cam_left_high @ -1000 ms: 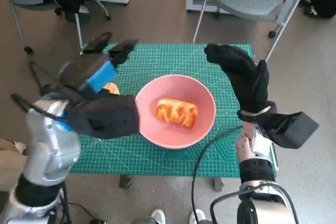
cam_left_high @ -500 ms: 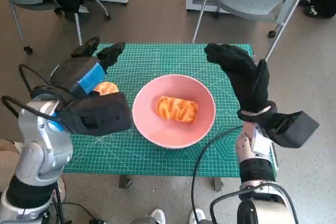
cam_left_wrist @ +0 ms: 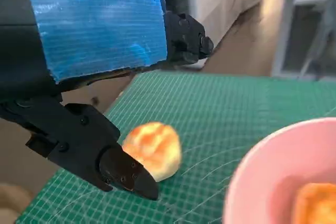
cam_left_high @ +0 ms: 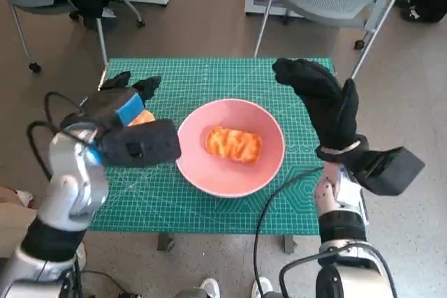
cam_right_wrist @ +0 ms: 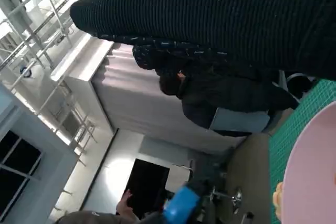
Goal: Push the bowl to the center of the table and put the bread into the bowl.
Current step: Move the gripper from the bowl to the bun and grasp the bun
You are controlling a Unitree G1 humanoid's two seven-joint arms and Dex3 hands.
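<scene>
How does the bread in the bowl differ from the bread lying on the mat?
The bread in the bowl is elongated with a ridged, twisted top; the bread on the mat is round with a grooved top. The first lies inside the pink bowl; the second lies outside it, under the left hand, which does not hold it. Both are golden orange.

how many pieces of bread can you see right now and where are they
2. One bread piece lies inside the pink bowl. A second, round bread roll sits on the green mat beside the bowl, under the left hand. None seems hidden.
</scene>
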